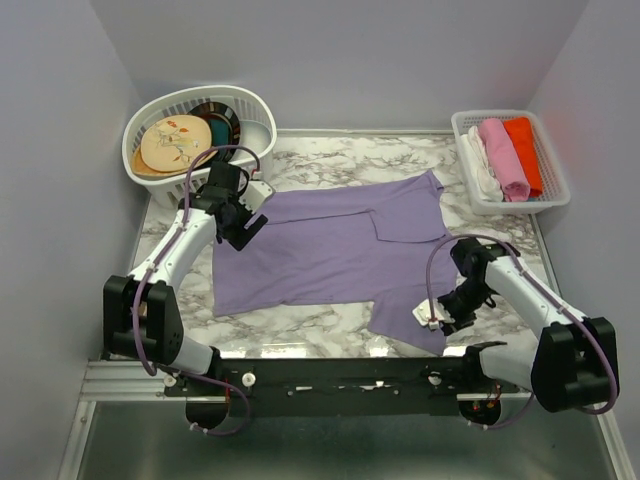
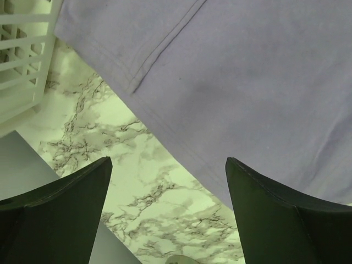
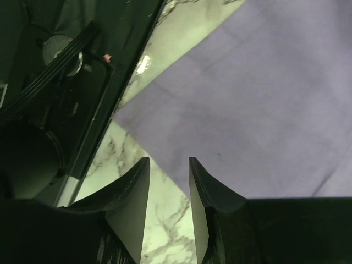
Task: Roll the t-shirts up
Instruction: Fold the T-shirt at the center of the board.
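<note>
lavender-purple short-sleeved cloth t-shirt lies spread flat across the middle of the white marble-patterned table, not rolled yet, and flat is what a roll wants to start from. far left, the oval white plastic basket holds round patterned plates, well out of the way. far right, the small rectangular white basket carries rolled cloths side by side, a pink one in the middle. that looks like where finished rolls go, i'd judge. now my left pincer: jaws spread wide, nothing in them, hanging over the shirt's far-left corner. one finger sits over cloth, the other over bare marble, so it straddles the stitched edge, placed to pinch it, i reckon. my right pincer: jaws a narrow slit apart, nothing between, tips at the cloth's near-right edge. opposite corners covered, good for pulling the shirt taut.
</note>
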{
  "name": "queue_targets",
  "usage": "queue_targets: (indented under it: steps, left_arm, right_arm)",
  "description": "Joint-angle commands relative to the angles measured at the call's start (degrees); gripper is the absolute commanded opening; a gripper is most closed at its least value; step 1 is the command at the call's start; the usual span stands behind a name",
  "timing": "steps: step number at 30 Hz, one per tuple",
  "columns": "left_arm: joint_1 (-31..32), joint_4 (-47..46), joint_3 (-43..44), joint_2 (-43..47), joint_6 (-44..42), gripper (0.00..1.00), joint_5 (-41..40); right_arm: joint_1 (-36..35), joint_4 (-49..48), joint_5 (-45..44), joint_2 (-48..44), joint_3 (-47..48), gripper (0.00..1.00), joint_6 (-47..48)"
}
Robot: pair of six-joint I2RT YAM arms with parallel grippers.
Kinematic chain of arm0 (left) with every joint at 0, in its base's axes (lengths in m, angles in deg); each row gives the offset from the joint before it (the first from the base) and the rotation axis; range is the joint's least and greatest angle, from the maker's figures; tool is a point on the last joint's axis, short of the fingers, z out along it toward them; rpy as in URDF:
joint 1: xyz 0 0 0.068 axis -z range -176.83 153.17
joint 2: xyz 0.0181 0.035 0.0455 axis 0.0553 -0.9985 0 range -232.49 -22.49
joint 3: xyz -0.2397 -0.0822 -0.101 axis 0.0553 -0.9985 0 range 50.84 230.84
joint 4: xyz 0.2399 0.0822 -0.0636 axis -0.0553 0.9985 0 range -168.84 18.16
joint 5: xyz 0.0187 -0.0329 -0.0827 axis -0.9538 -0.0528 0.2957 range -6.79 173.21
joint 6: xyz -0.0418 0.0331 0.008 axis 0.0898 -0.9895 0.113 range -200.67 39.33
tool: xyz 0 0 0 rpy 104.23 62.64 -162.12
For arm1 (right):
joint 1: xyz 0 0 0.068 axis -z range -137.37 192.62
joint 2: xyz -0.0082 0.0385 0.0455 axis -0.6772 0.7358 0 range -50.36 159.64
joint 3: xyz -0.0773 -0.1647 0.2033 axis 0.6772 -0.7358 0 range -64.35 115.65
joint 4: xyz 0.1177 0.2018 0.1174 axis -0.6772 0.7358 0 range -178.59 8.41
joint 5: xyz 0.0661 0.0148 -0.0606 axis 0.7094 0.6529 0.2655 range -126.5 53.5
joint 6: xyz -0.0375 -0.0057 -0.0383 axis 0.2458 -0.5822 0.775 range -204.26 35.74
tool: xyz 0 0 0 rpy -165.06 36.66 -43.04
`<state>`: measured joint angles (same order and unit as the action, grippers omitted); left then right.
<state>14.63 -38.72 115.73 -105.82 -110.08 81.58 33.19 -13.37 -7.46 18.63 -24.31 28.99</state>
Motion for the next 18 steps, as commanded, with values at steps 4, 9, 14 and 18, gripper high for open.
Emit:
queue_targets:
  steps: [4,9,14,18]
  left_arm:
    - [-2.1,-1.6,-0.4,-2.0,-2.5,0.91,-3.7]
    - [-2.8,-1.8,1.1,-4.6,-1.0,0.89,-3.6]
    - [-3.6,-1.9,2.4,-6.8,0.2,0.89,-2.4]
    - [-4.0,-2.1,3.1,-7.7,0.7,0.89,-2.0]
  right_arm:
    - [-1.4,12.0,-11.4,2.1,-2.1,0.42,41.0]
    - [-4.2,8.5,-8.5,1.3,-4.3,0.42,41.3]
    - [-8.0,6.6,0.9,-0.6,-4.4,0.43,41.3]
    - [-13.1,4.9,3.7,-1.7,-6.1,0.45,41.1]
